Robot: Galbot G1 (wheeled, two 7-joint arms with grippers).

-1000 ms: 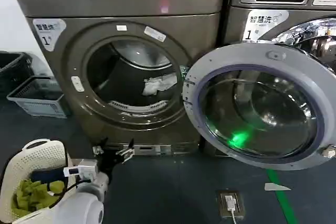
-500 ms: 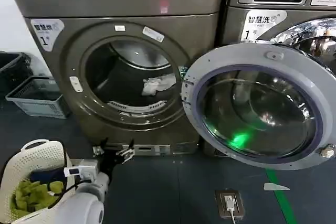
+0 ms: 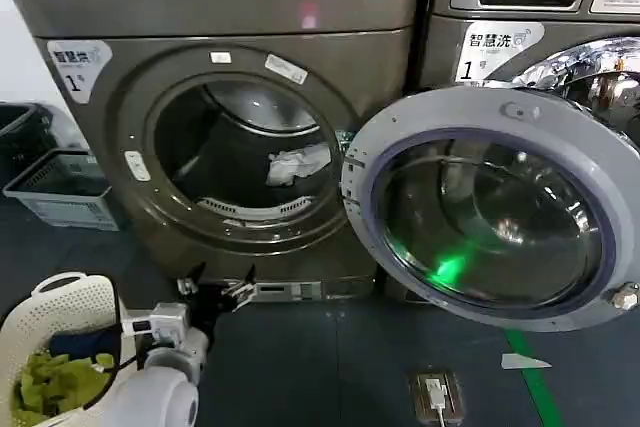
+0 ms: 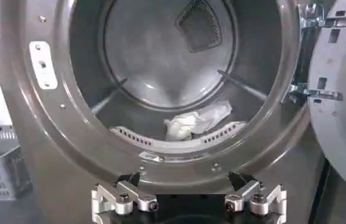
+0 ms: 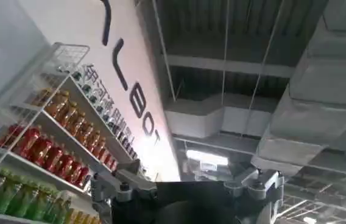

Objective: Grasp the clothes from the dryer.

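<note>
waiting low down near the floor, the left gripper (image 3: pixel 215 290) sits in front of the dryer (image 3: pixel 230 137) with its fingers spread apart and nothing in them. beside it on the floor is a white basket (image 3: pixel 60 312) with green lumps inside. compared with a second ago, the whole dryer has slid a little to the left in the head view and the basket sits lower, so the robot seems to have turned or stepped a bit, while the gripper looks to be in much the same spot. that likely means it is lining up for the reach, not grabbing yet. the round door (image 3: pixel 490 207) hangs wide open to the right. farther in, the clothes (image 4: pixel 196 120) lie at the bottom of the drum, just behind the front lip, untouched. the right gripper (image 5: pixel 185 189) points up at the ceiling, fingers apart, well away from the job.
</note>
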